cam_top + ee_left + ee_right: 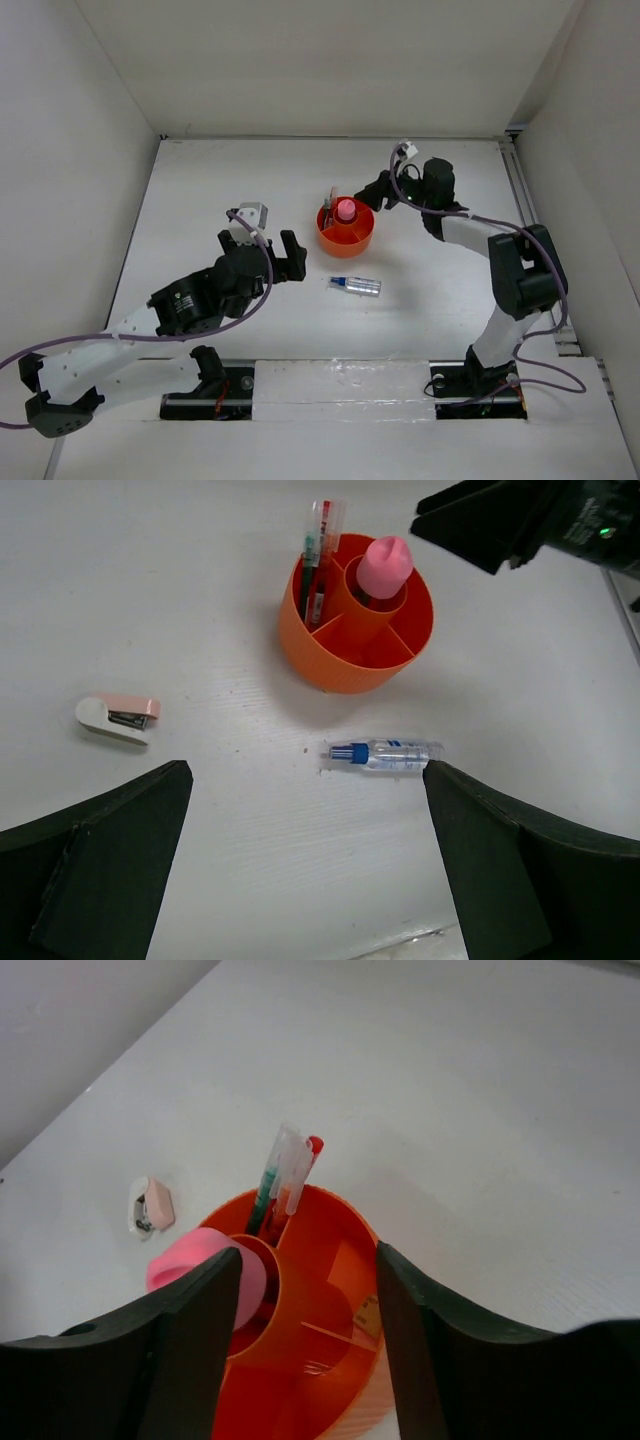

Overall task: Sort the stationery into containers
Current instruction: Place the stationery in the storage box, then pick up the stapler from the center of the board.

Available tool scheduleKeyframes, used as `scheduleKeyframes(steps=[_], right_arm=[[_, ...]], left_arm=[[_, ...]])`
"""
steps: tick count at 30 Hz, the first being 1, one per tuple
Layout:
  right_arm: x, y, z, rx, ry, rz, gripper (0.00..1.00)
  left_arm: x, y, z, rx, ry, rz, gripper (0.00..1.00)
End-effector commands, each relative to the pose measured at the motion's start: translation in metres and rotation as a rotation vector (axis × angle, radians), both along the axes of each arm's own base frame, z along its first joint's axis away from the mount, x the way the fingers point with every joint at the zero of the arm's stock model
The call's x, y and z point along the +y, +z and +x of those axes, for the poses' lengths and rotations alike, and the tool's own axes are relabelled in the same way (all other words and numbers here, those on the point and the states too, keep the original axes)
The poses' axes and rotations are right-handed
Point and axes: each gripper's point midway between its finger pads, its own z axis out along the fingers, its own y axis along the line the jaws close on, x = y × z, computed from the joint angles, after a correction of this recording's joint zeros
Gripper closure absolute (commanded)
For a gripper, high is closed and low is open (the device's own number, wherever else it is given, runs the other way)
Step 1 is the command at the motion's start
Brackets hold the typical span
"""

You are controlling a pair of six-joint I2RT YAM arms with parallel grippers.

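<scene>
The round bright-orange plastic organizer (348, 244) stands on the white surface (200, 190) with the pink cylindrical tube (345, 210) upright in its central well and thin red and green pens (320, 542) leaning in an outer compartment. The silvery blue-capped tube (355, 286) lies flat nearby, the small white-pink stapler (118, 716) farther off. Both claws gape apart, holding nothing — right claw (372, 193) beside the organizer's rim, left claw (293, 256) near the silvery tube.

a: the left arm (185, 300) and right arm (470, 232), are they alike?
b: yes. white links, black joints, 1 purple cable (60, 346) along each, a small white camera (252, 214) by the wrist, dark wedge-shaped fingers (90, 870).
</scene>
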Motion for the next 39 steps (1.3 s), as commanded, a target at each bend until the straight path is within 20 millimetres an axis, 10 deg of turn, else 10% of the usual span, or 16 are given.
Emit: scheduleKeyframes(steps=[1,7,12,17,24,39], right_arm=[[-0.013,0.049,0.004,-0.115,-0.09,0.028,0.36],[-0.052,0.094,0.014,-0.121,-0.331,0.047,0.0],[-0.053,0.126,-0.01,-0.096,-0.364,0.04,0.0],[-0.028,0.151,-0.048,-0.091,-0.366,-0.009,0.0],[0.0,0.168,-0.099,-0.108,-0.261,0.008,0.0],[0.028,0.172,-0.152,-0.134,-0.114,0.018,0.0]], left_arm=[[0.011,0.006,0.007,-0.002,0.101,-0.015,0.0],[0.02,-0.018,0.027,0.082,0.246,-0.005,0.0],[0.033,-0.052,0.053,0.233,0.399,-0.042,0.0],[0.109,-0.087,0.089,0.444,0.77,-0.12,0.0],[0.102,-0.129,0.121,0.579,0.807,-0.134,0.0],[0.103,-0.193,0.109,0.755,0.998,-0.124,0.0]])
